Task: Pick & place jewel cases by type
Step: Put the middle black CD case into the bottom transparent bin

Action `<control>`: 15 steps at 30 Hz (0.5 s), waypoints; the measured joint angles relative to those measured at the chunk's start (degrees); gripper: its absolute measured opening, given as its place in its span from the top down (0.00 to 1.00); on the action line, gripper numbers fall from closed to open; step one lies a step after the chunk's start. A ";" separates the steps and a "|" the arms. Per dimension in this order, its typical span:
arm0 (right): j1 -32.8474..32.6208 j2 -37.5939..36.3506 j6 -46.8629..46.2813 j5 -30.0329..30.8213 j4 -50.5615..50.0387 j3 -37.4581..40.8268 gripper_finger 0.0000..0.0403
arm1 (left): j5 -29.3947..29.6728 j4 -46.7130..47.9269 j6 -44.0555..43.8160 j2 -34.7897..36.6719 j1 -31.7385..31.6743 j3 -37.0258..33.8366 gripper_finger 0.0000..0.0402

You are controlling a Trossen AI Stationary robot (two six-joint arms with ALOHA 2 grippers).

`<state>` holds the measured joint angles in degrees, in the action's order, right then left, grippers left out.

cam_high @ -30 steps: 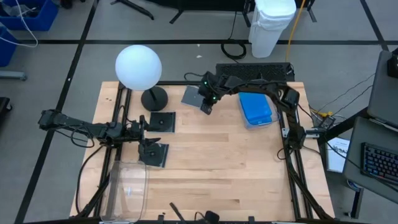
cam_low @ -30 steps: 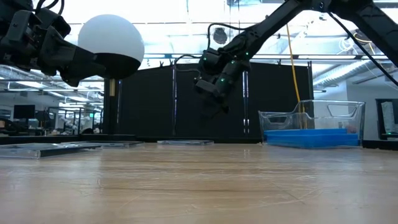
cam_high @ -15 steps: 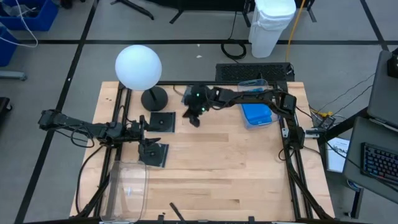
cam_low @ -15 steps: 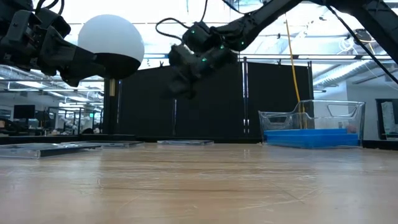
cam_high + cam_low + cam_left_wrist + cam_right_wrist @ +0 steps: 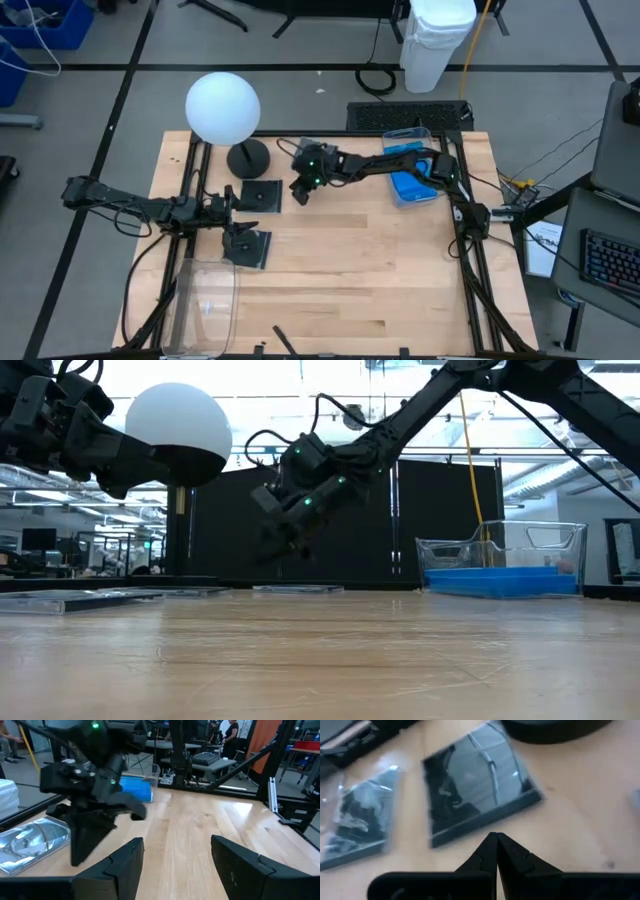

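3 dark jewel cases (image 5: 261, 194) lie on the table (image 5: 350, 270). Right end effector (image 5: 299, 192), clenched and empty, hovers beside one; descending clenched could shove it. Left end effector (image 5: 228, 203) waits released.

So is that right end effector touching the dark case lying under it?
Apart. In the low view the right end effector hangs well above the table, clear air beneath it; its wrist view shows shut fingers over the dark case.

No text, label, brand, number or sign can be read in any view; nothing legible shows on the cases, the bins, the lamp, the arms or the room behind.
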<state>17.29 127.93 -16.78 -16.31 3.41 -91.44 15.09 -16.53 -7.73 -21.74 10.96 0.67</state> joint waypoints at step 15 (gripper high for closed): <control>-10.21 5.42 2.48 7.33 17.19 -0.08 1.00 | 0.00 0.01 0.00 0.01 -0.02 0.02 0.41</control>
<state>7.08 133.34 -14.29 -8.98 20.60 -91.52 15.09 -16.52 -7.73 -21.73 10.94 0.69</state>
